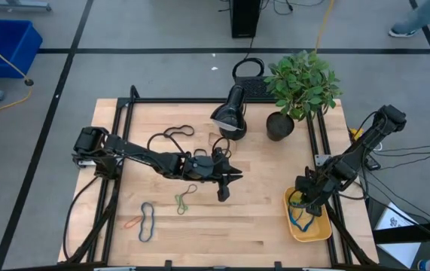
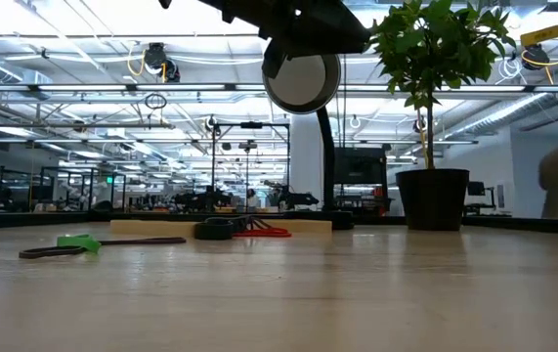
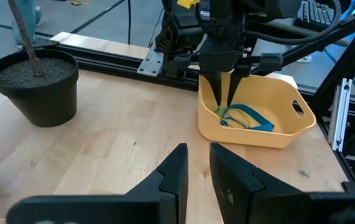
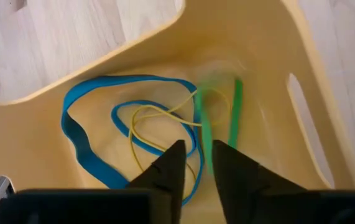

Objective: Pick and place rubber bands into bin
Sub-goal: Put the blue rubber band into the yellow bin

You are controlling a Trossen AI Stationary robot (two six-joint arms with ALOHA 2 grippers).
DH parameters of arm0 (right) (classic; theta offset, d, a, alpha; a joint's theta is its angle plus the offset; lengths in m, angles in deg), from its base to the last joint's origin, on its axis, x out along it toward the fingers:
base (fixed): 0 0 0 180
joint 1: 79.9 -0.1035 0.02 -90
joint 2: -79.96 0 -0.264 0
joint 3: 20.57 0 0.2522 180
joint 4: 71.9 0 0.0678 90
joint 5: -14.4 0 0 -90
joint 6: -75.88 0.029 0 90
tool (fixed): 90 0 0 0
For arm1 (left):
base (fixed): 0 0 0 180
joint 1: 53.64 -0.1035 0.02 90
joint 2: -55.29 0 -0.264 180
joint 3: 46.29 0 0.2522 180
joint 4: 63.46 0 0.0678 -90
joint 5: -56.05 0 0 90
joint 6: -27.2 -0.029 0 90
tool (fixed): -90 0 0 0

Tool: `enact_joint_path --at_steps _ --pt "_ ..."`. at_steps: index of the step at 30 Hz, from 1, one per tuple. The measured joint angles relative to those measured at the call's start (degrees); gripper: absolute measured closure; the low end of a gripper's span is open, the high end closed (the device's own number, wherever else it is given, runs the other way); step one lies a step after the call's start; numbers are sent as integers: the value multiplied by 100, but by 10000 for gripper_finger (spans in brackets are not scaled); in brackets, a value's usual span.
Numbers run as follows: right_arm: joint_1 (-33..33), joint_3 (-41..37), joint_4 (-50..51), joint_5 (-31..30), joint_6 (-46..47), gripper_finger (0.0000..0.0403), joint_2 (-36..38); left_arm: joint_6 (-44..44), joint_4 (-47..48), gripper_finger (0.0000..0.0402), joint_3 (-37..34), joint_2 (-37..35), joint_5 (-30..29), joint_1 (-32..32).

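Observation:
The yellow bin sits at the table's near right. It holds a blue rubber band and a thin yellow one. My right gripper is inside the bin, pointing down, opening to let go of a green rubber band. My left gripper is partly open and empty above the table's middle. On the table lie a green band, a blue band, an orange band and black loops. My right gripper is letting one end of the green band go from between its fingertips, from above, pointing down into the bin. The rest of the loop is below the fingers, blurred, just over the bin's floor.
A potted plant and a black lamp-like stand are at the table's far side. Black frame rails run along the table's edges. A blue crate is on the floor beyond the far left corner.

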Motion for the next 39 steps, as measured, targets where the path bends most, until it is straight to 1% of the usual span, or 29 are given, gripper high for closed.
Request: enact_joint_path --at_steps 3,6,12,20,24,29,33,35,39 --pt "0 0 -1 2 -5 284 1 1 131 330 0 0 2 7" --pt "0 0 -4 14 -9 259 1 -1 472 330 0 2 3 15" --pt "0 0 -10 20 -13 234 -1 -171 1627 330 0 -33 15 48" --pt "0 0 -35 13 -15 237 1 11 3201 330 0 -33 212 39" --pt "0 0 -34 -5 -15 237 1 28 3710 330 -2 -33 227 -4" --pt "0 0 -43 -48 -17 234 0 325 4341 330 -2 -35 299 -189" --pt "4 0 -45 -286 -17 234 -1 678 4547 330 -2 -35 332 -393" --pt "4 0 -45 -304 -17 234 1 709 4631 330 -2 -35 561 -439" --pt "4 0 -47 -291 -5 237 -1 442 5125 330 -2 -37 1242 -361"
